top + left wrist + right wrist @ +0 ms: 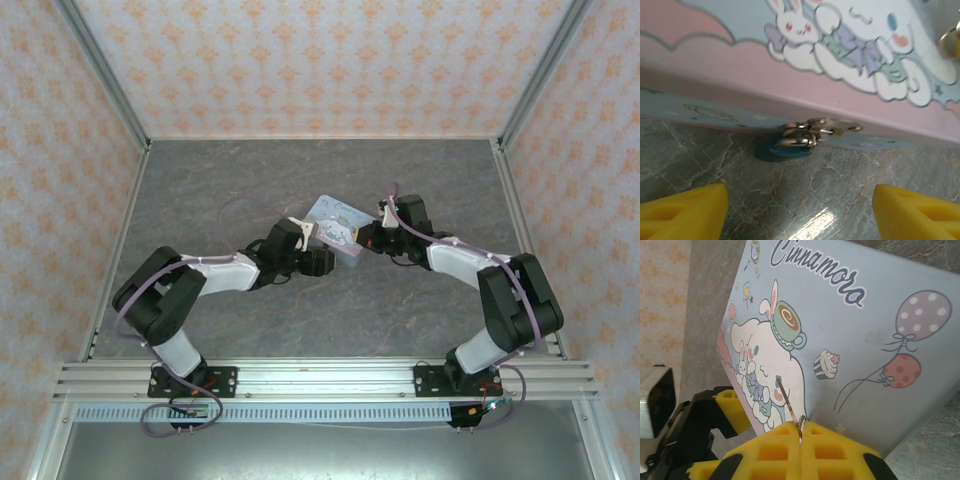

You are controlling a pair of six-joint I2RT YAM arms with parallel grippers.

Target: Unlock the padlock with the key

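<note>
Bringing the key [788, 402] to the padlock [782, 148] is the step I judge to be in hand. My right hand [800, 436] has its pads pinched tight on the key's head, and the thin blade sticks out over the printed lid of the tin [865, 340]. To do it well I'd first close the left hand [799, 205] on the lock body so it can't swing; that hand is spread wide, with the lock ahead of it and between its pads. Then I'd line the blade up with the keyhole and go in slowly, though I can't tell from here which face the keyhole is on. The key is a slim, pale brownish sliver, likely to twist in the pads. The padlock is small and dark blue with a shiny shackle [801, 141] that seems hooked into the tin's metal clasp, its body low on the table [850, 185] against the tin's side.
</note>
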